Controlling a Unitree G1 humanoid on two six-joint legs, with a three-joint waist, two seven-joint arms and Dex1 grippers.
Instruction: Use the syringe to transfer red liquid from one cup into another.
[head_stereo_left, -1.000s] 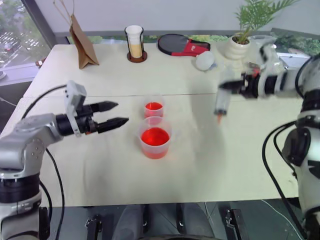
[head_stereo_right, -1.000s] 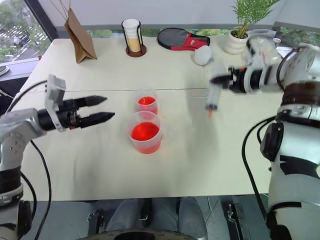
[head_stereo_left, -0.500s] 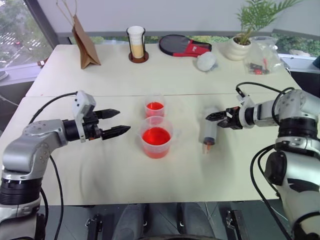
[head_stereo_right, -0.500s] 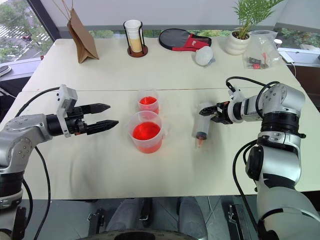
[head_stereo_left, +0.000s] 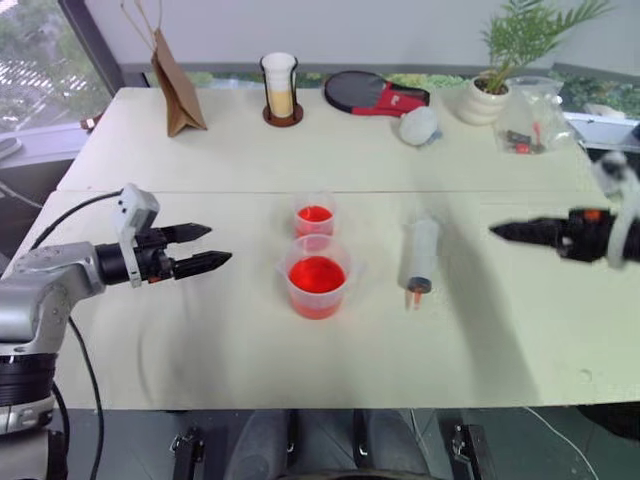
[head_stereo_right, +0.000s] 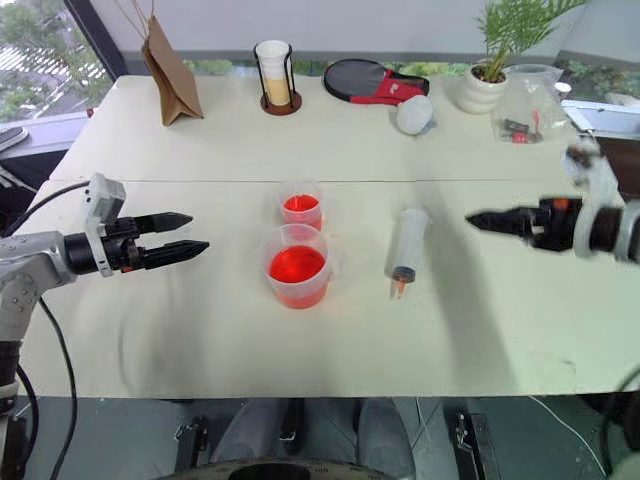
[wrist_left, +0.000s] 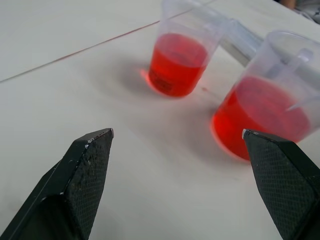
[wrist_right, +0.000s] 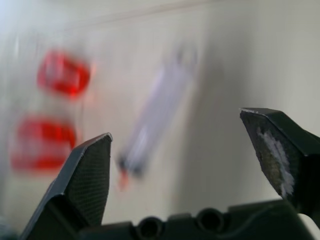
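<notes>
Cream desk (head_stereo_left: 200, 150) by a window. Along its far edge stand a paper bag (head_stereo_left: 172, 72), a tall glass (head_stereo_left: 280, 88), a red-and-black paddle (head_stereo_left: 375, 95) and a potted plant (head_stereo_left: 490, 85).

The syringe (head_stereo_left: 420, 255) lies flat near mid-desk, red tip toward the near edge, free of any grip. Just beside it, toward the left edge, stand the two cups. The small cup (head_stereo_left: 314, 216) is on the far side and the wide cup (head_stereo_left: 317, 285) on the near side, very close together; I cannot tell if they touch. Both show red liquid (head_stereo_left: 315, 275).

Left gripper (head_stereo_left: 205, 247) hangs over the left part of the desk with jaws released wide, grasping nothing. Right gripper (wrist_right: 185, 145) hangs toward the right edge, also spread wide in its wrist view and empty, well apart from the syringe.

My read: the transfer looks finished and the tool set down. What's left is to clear out cleanly, so I'd keep both arms high and away from the cups, with no sweep across the syringe, which could roll.

Hard to make out:
- The right wrist view is smeared, so the syringe barrel contents are unreadable.
- Any residue in the barrel is too faint to call.
- The right arm is cut off at the frame edge.
- Fill levels are only roughly comparable.
</notes>
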